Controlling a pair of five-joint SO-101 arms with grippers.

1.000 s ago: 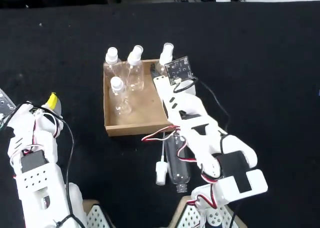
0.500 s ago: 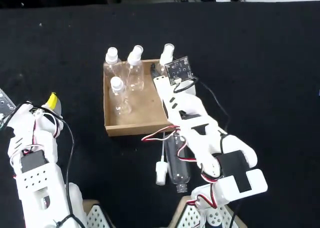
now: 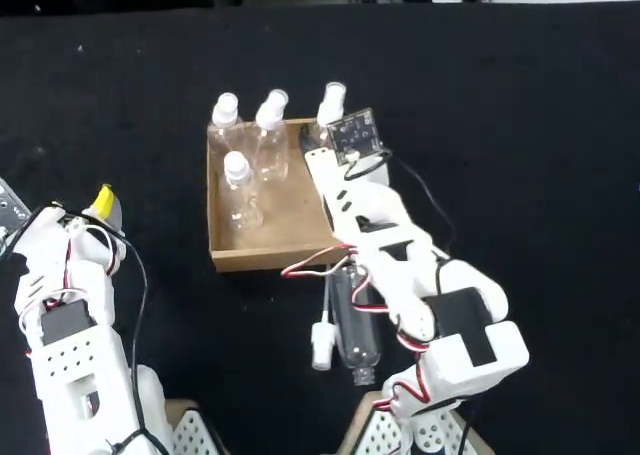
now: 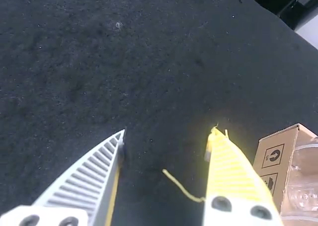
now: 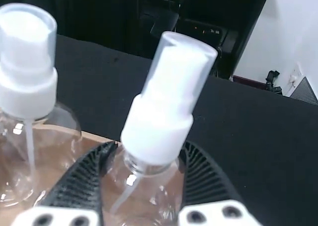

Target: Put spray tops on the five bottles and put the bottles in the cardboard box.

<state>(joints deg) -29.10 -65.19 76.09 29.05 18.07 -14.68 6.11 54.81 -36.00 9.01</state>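
As the right hand (image 5: 144,159) grips it, the bottle (image 5: 161,107) stands between both fingers (image 5: 82,174).

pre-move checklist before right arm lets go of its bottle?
1. Right gripper grips held bottle: ok.
2. Its spray top on: ok.
3. Held bottle's base inside box: cannot tell, arm covers it.
4. Room in box: ok, three bottles stand there, near floor bare.
5. Last bottle capped: not ok, lies open on table, loose top beside it.
6. Left gripper free: ok, open.
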